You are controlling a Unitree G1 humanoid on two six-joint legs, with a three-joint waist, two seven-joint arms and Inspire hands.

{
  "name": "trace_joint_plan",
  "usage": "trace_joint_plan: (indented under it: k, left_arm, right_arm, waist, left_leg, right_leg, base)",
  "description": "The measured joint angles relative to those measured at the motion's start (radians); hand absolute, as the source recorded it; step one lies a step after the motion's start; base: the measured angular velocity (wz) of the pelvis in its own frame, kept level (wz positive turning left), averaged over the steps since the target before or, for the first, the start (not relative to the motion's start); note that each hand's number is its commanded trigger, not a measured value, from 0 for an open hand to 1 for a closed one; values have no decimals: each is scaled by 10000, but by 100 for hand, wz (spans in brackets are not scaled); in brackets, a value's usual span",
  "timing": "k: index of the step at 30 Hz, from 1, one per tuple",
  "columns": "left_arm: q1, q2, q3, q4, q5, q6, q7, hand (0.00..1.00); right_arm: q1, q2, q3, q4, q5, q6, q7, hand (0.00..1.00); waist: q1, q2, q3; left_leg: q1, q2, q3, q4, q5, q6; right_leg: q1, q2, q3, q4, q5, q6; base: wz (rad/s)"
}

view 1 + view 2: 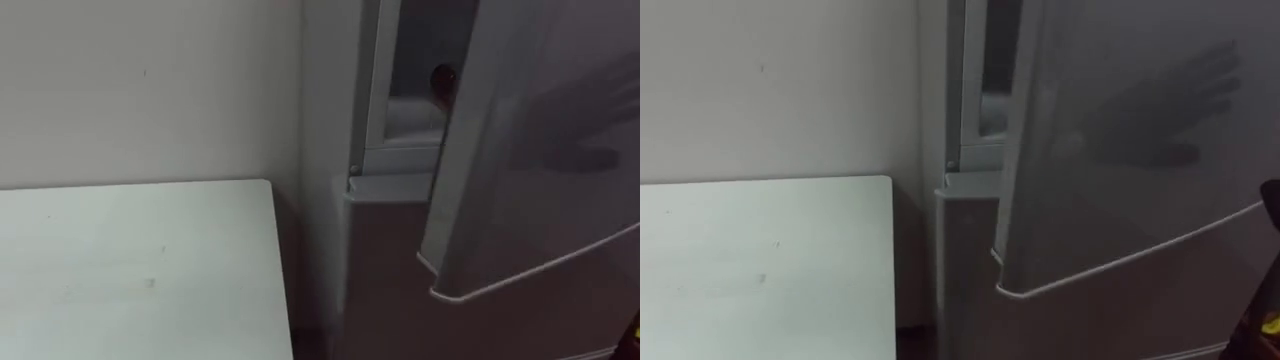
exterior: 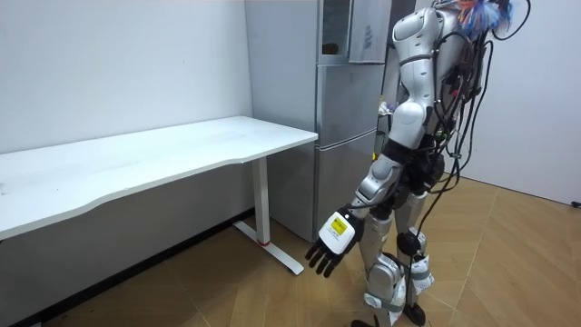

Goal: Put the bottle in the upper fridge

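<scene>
so the bottle (image 1: 441,78) looks like it's already in the upper fridge (image 2: 338,27), just a dark reddish rounded bit peeking past the edge of the half-open upper door (image 1: 540,150). It's way up and well apart from the left hand (image 2: 331,245), which hangs low by the robot's leg with loose straight fingers and nothing in it. The white table (image 1: 130,270) sits on that hand's side, apart from it. The right hand (image 1: 1272,205) I think is that dark sliver at the edge of the right eye view, just beside the door face; can't tell how it's set.

My guess is the step now is closing the door. I'd push flat on the outer face near the free edge, slow and even until it seals, no slamming so the bottle stays put.

Which way the bottle points or how its long axis runs, honestly can't tell, too little of it shows
</scene>
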Motion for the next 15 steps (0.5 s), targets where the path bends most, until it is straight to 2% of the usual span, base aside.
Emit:
trace_joint_plan:
  k: [5,8,15]
  left_arm:
    - [3,-3,16,83,-1,-9,0,0]
    - [20,-13,17,81,4,-5,-1,0]
    - [-19,-22,16,61,298,18,-3,0]
  right_arm:
    - [0,0,252,-33,308,-1,214,0]
    - [2,0,274,-33,314,-1,293,0]
    - [4,1,334,-36,294,0,578,0]
  waist:
    - [24,-119,4]
    - [29,-148,40]
    - [143,-99,0]
  left_leg:
    - [3,0,-60,62,-3,3]
    - [2,1,-127,63,-5,4]
    - [-5,-2,-220,66,-5,3]
  right_leg:
    - [52,-11,-74,-9,0,0]
    - [136,-11,-138,-18,1,0]
    - [144,-9,-164,-14,1,-1]
  base:
    - [4]
    - [7]
    - [1]
